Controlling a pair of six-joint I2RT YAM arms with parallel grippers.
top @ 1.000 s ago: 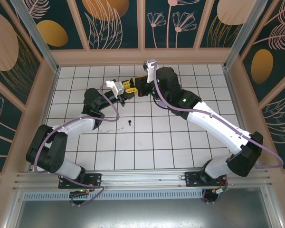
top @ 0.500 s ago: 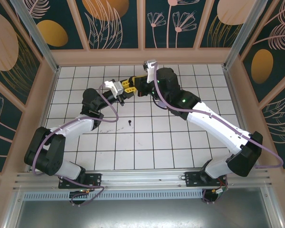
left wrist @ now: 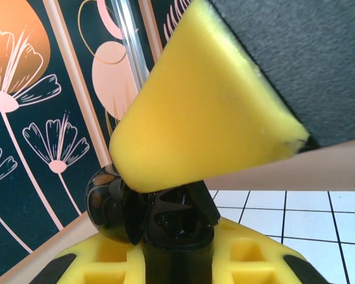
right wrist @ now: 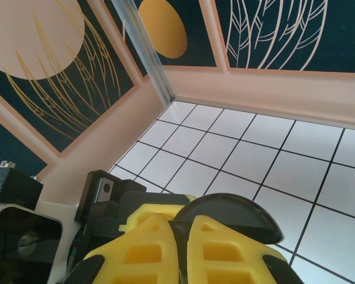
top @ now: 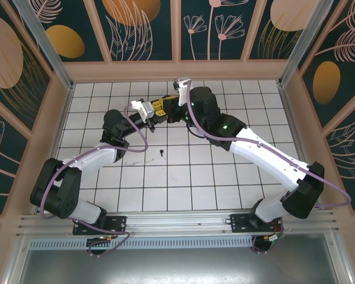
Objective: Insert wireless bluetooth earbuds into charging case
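White tiled desk [top: 225, 177] is taking up the whole floor of the cell, boxed in by dark walls [top: 142, 29] with floral panels.

Left arm [top: 89, 160] is reaching in from the near-left corner and right arm [top: 266, 157] from the near-right. Both are meeting over the far-middle tiles, heads almost nose to nose.

Left fingers [left wrist: 100, 263] are clamping a black charging case [left wrist: 165, 220]. In the left wrist view its glossy rounded body is sitting between the two yellow fingers and sticking up past their tips.

Right fingers [right wrist: 148, 248] are nearly closed with just a narrow dark gap between them. Can't tell whether anything tiny is pinched in there. Their tips are sitting right at the case: its black domed edge is showing just beyond them in the right wrist view. In the left wrist view one right finger is looming as a big yellow wedge just above the case. Actual contact between right fingers and case: can't tell.

Black earbud [top: 161, 152] is lying alone on a tile on the near side of the meeting point. It is just right of the left forearm, well apart from the case and from both sets of fingers. Too small to tell which way it is facing.
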